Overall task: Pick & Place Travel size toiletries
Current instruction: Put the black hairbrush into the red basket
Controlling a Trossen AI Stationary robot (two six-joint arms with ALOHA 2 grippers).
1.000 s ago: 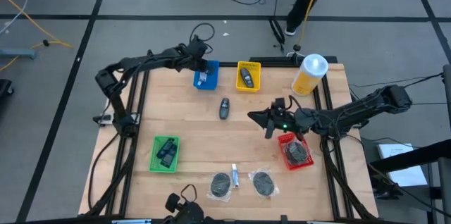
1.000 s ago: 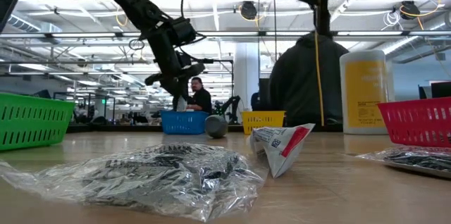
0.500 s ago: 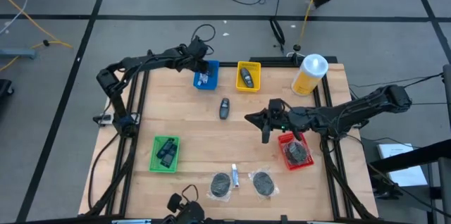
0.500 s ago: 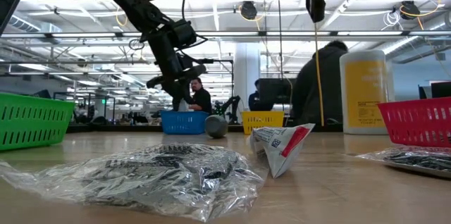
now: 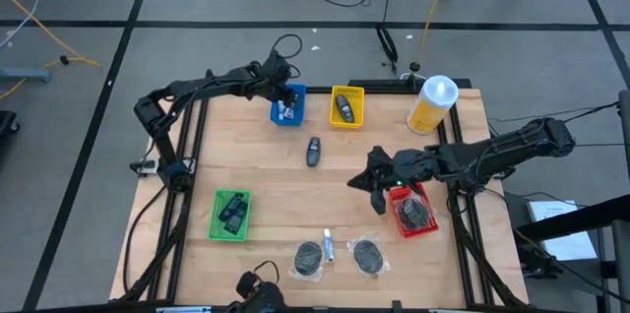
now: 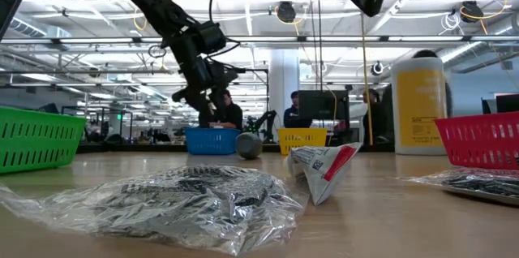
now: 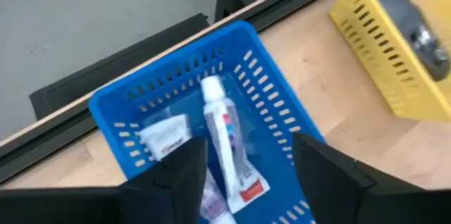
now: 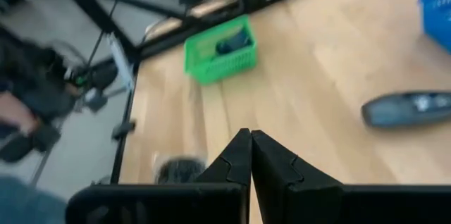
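The blue bin (image 7: 141,111) at the table's far edge holds a white toiletry tube (image 7: 225,139) with blue and red print. A second tube (image 7: 165,136) lies beside it on the bin's floor. My left gripper (image 7: 246,157) hangs over this bin (image 5: 287,106), open, one finger on each side of the first tube and apart from it. Another white tube (image 5: 329,247) lies on the table near the front edge (image 6: 324,169). My right gripper (image 8: 250,146) is shut on nothing, in the air over the table's middle right (image 5: 356,183).
A yellow bin (image 5: 346,106) holding a dark object stands right of the blue one. A dark remote (image 5: 313,151) lies mid-table. A green bin (image 5: 231,213) is at the near left, a red bin (image 5: 411,210) under the right arm. Two clear bags (image 5: 308,257) (image 5: 368,256) flank the front tube. A yellow bottle (image 5: 433,103) stands far right.
My right gripper has tipped from pointing down to a slant, rolling as it went. It now faces the table's left and near side. In the low view, the white tube that showed under my left fingers above the blue bin's rim no longer shows there.
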